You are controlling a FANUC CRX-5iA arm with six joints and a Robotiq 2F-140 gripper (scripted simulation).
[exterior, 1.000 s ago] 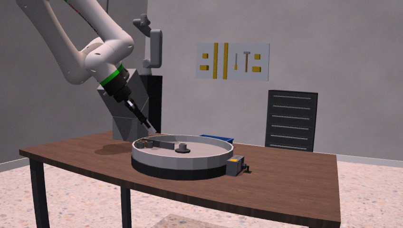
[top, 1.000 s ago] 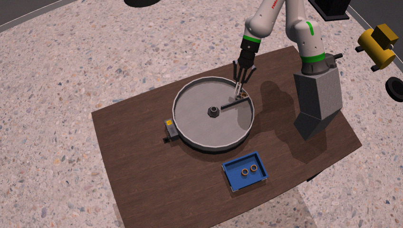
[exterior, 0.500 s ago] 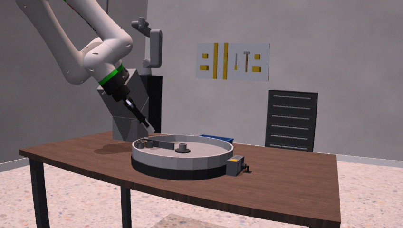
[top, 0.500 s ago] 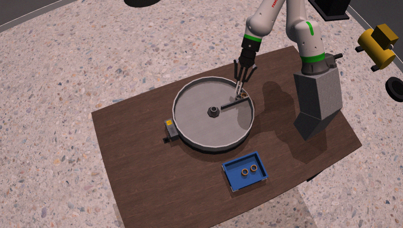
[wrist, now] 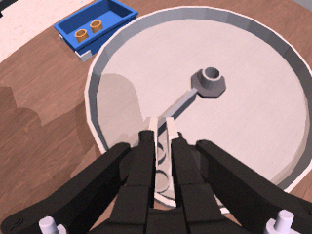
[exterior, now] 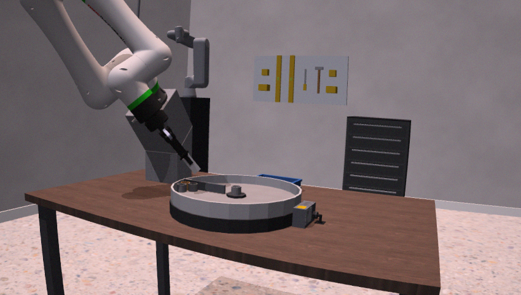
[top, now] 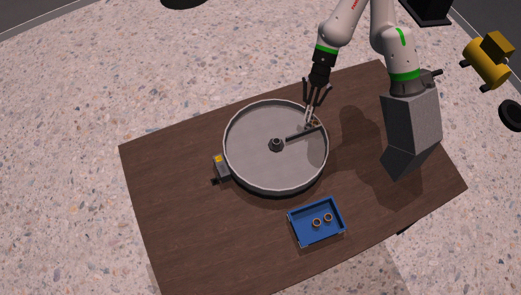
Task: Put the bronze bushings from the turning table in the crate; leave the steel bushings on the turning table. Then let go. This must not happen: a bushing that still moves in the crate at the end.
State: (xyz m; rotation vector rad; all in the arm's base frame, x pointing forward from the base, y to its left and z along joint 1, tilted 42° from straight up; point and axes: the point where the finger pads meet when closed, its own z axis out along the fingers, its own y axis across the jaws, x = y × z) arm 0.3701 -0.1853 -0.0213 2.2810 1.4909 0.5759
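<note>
Dark brown wood covers the tabletop (top: pixel 182 204) (exterior: pixel 365 226) (wrist: pixel 34 112) in the top view, with speckled floor around it. Two bronze bushings (top: pixel 313 222) (wrist: pixel 81 37) and (top: pixel 324 218) (wrist: pixel 96 27) stand a little apart in the blue crate (top: pixel 302 230) (exterior: pixel 279 177) (wrist: pixel 83 20). On the turning table (top: pixel 255 164) (exterior: pixel 233 211) (wrist: pixel 253 127), another bronze bushing (top: pixel 315 120) sits by the diverter bar (top: pixel 301 134) (exterior: pixel 210 187) (wrist: pixel 180 105), close beside a steel bushing (top: pixel 308 129). The gripper (top: pixel 308 118) (exterior: pixel 196 170) (wrist: pixel 162 129) reaches over them, its fingers drawn nearly together.

From the exterior, the fingertips hang above the rim, and the bronze shows only in part among the steel.

At the wrist, the pincer's fingers are a little apart, holding nothing I can make out; ring shapes show below and between the fingers, their metal too unclear to name.

I judge the step in hand to be picking out the remaining bronze bushing. Next, the fingers need to open, straddle only that one and close, sparing its steel neighbours; later it wants a low, gentle release so it settles still.
</note>
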